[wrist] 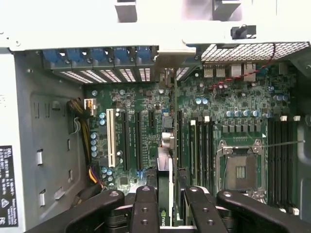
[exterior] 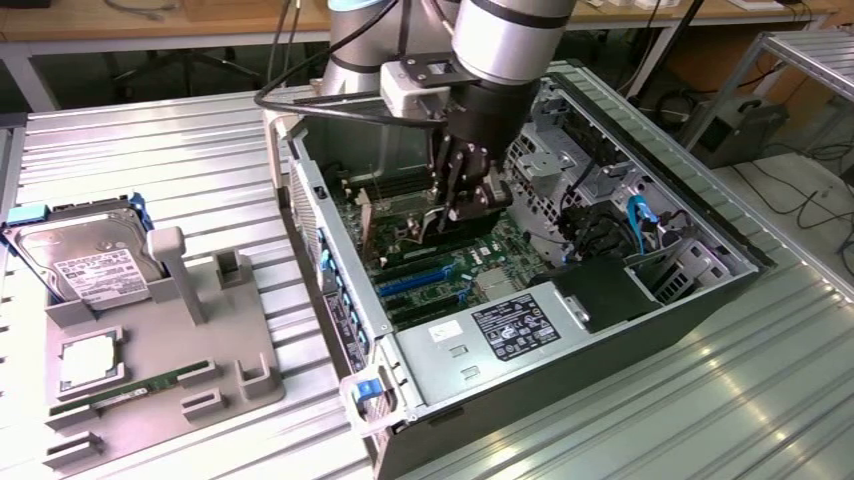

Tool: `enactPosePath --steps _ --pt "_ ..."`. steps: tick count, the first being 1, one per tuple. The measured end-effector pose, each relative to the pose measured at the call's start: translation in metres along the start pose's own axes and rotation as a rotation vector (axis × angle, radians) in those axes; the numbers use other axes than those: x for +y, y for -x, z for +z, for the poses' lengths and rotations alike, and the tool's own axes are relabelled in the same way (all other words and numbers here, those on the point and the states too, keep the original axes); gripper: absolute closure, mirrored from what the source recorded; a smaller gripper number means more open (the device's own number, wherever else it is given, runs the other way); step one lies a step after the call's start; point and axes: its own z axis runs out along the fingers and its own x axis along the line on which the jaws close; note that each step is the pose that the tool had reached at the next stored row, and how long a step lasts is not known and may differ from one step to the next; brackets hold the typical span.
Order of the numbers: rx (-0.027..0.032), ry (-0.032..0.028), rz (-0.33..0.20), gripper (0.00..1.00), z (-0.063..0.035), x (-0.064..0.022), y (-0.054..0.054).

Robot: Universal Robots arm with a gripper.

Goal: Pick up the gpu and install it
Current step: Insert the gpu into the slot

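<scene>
Pincer (exterior: 477, 195) is clamping the gpu (wrist: 165, 170) edge-on, inside the open PC case (exterior: 694, 235) above the mobo (wrist: 228, 104), mid-desk. Risk: card is sitting slightly off the PCIe slot (wrist: 151, 121), so pushing could be jamming contacts or bending the bracket vs. rear grille.

- The power supply (exterior: 514, 335), lower middle of the exterior view, carries a black label (exterior: 510, 328) with white print too small to read.
- The hard drive (exterior: 83, 262), at the left edge of that view, has a white label (exterior: 96, 272) with dark lines, none readable.
- The wrist view shows a black sticker (wrist: 6, 187) with white print at its lower left edge, also unreadable.
</scene>
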Motion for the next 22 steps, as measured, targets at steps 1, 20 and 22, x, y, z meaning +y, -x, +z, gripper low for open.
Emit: enactPosePath --steps 1,20,22 --pt "0.0001 0.0000 -0.003 0.74 0.0018 0.0004 0.000" --pt "0.0004 0.0001 -0.009 0.74 0.0137 0.0014 0.000" --pt "0.0004 0.0001 -0.009 0.74 0.0138 0.0014 0.000"
